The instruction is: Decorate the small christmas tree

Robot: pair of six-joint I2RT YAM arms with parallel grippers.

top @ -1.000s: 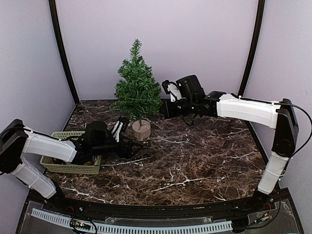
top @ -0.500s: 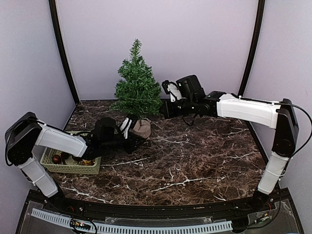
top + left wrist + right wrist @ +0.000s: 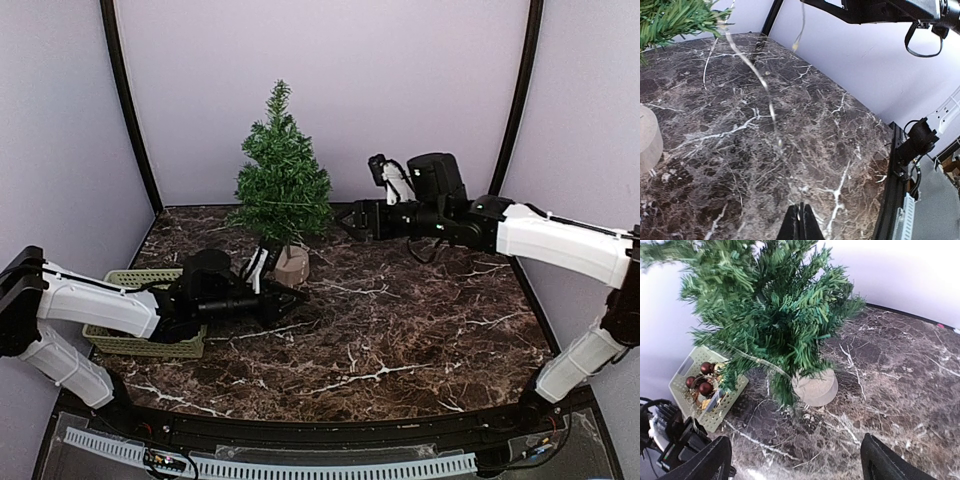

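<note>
Top view: the tree (image 3: 283, 170) stands on its stump at the back of the table (image 3: 420, 330), left of centre. The left gripper (image 3: 298, 295) lies low by the stump. The right gripper (image 3: 352, 222) hovers beside the branches, spread open.

Left wrist: its fingers are pressed together, apparently pinching a thin wire (image 3: 771, 107) of tiny lights that leads up to the tree.

Right wrist: nothing sits between its fingers. Baubles (image 3: 704, 385) lie in a basket (image 3: 732, 392).

The step looks like stringing the lights. Next, the right gripper should take the wire from the left gripper without tipping the tree.

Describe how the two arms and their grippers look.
The left arm and right arm have white shells on their long links and black joints. The left gripper and right gripper are black. A black cable loops under the right wrist.
</note>
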